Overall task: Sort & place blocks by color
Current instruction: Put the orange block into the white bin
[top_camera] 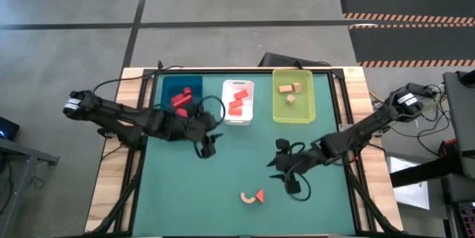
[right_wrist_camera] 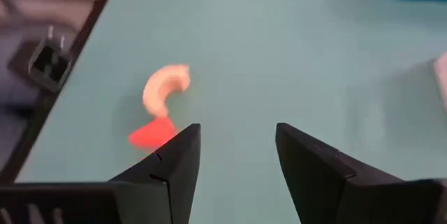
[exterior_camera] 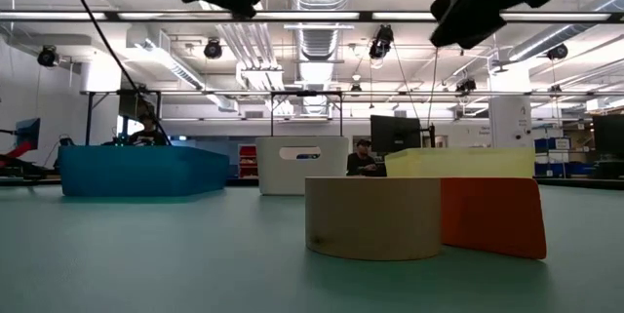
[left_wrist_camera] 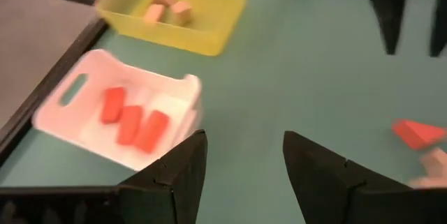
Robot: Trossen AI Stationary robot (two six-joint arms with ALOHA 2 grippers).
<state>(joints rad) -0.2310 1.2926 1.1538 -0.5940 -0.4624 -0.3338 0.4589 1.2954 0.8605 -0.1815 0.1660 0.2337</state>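
Right wrist view shows the right tool (right_wrist_camera: 230,165) with its fingers spread and nothing between them, above the green surface (right_wrist_camera: 279,56). Just ahead of it lie a tan arch block (right_wrist_camera: 166,88) and a red wedge block (right_wrist_camera: 152,135), touching each other. From above, that pair sits a little nearer the front edge than the right tool (top_camera: 291,173).

The left tool (left_wrist_camera: 241,175) is also spread and empty, hovering just in front of the blue tray (top_camera: 182,98), which holds red blocks (top_camera: 181,101). Beside it, the white tray (top_camera: 238,101) carries three red bricks (left_wrist_camera: 131,118). Farther off, the yellow-green tray (top_camera: 293,97) holds tan blocks (top_camera: 290,90).
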